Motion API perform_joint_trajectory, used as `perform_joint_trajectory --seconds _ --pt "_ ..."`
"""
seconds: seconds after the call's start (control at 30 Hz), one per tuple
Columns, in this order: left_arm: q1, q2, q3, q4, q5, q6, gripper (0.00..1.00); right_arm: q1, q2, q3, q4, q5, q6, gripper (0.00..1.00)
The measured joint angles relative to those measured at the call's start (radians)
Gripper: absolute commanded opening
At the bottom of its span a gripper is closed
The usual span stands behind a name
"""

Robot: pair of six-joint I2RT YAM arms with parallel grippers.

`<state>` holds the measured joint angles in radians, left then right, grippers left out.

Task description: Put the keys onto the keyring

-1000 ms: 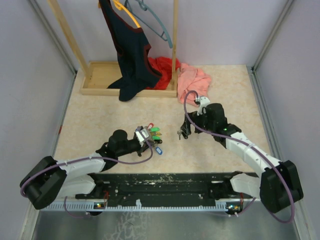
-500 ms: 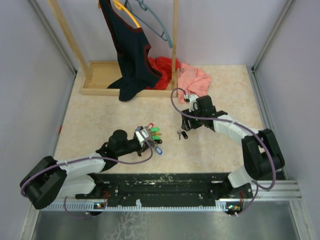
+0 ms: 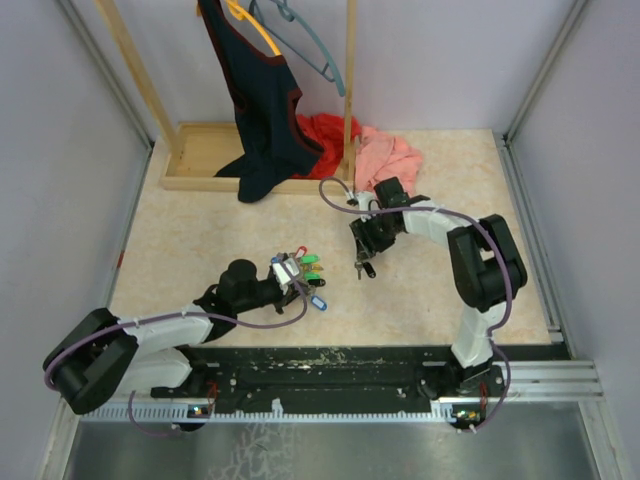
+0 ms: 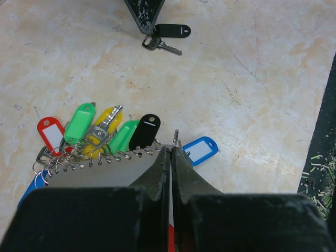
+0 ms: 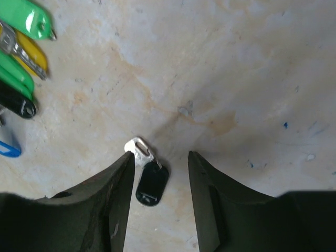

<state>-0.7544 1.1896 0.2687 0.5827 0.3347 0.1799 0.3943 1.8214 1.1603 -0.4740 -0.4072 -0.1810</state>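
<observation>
Left pincer (image 4: 170,151) clamps the keyring (image 4: 170,239), coloured keys (image 4: 105,137) fanned alongside.

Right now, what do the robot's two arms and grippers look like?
Both the left arm and the right arm have white links between bulky black joints, with a purple cable looping loosely along each. The left gripper and the right gripper have dark, tapering, wedge-shaped fingers.

this looks like a robot test lab, not a home. two robot arms, the left arm (image 3: 160,335) and the right arm (image 3: 480,265), are bolted to a black metal rail (image 3: 330,375) at the edge of a table (image 3: 200,240). plain grey walls (image 3: 60,150) with metal posts (image 3: 535,85) box the table in. a bare wooden rack (image 3: 200,150) with hangers (image 3: 310,50) and a dark top (image 3: 260,110) stands at the back.
</observation>
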Motion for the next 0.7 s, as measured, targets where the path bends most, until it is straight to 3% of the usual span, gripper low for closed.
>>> perform_joint_trajectory --seconds 0.7 --pt "0.000 0.009 0.000 0.000 0.007 0.000 0.01 -0.002 0.034 0.008 -0.081 -0.091 -0.081 0.24"
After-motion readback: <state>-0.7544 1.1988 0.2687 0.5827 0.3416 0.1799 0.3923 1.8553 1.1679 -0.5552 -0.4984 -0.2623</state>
